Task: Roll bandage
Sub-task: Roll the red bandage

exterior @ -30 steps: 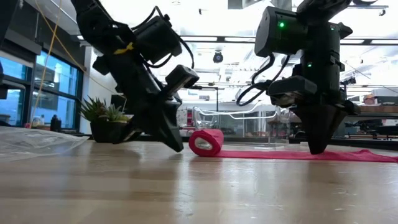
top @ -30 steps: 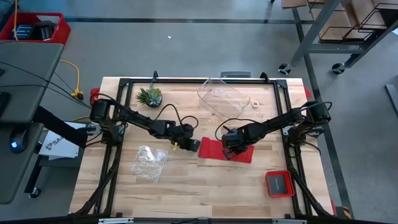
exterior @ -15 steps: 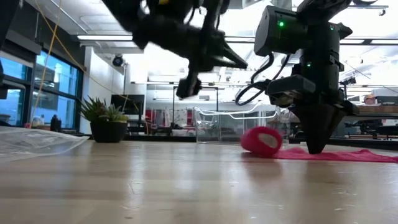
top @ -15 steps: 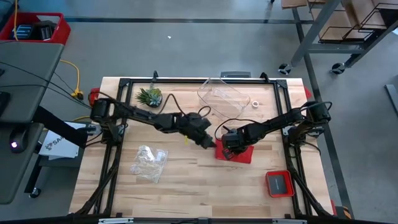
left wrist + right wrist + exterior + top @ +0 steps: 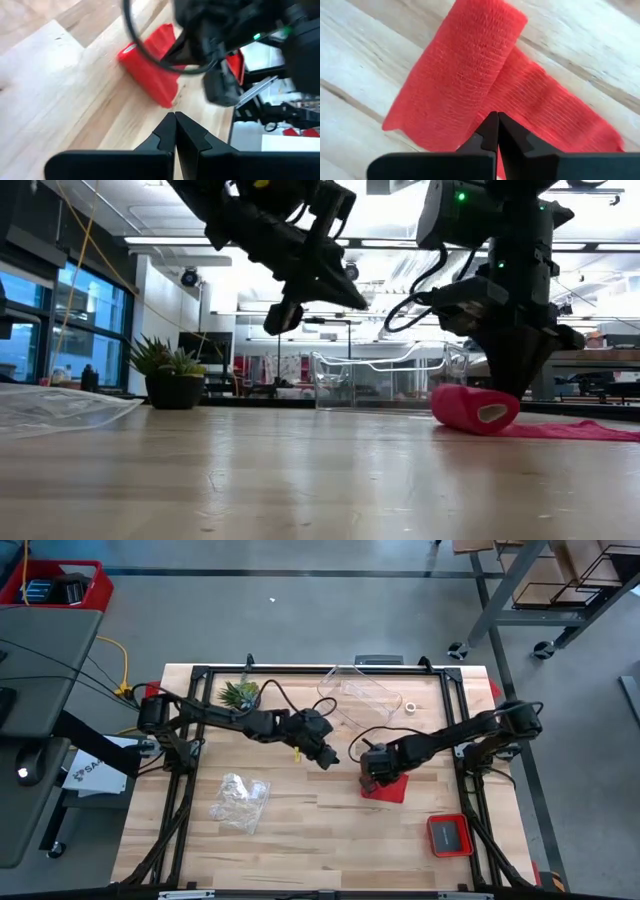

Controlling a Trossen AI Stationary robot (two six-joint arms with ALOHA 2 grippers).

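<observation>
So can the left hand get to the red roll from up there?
Probably yes. The left hand, shut, hangs in the air beside the bandage, with bare table between them. The right hand sits right over it, though.

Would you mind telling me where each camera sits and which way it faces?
High view: overhead, straight down; both arms, left tool, right tool at the bandage.
Low view: table height, level across; both arms from the side, the roll.
Left wrist view: past shut fingers toward the roll and right arm.
Right wrist view: past shut fingers onto the roll.
All four share the bandage.
</observation>
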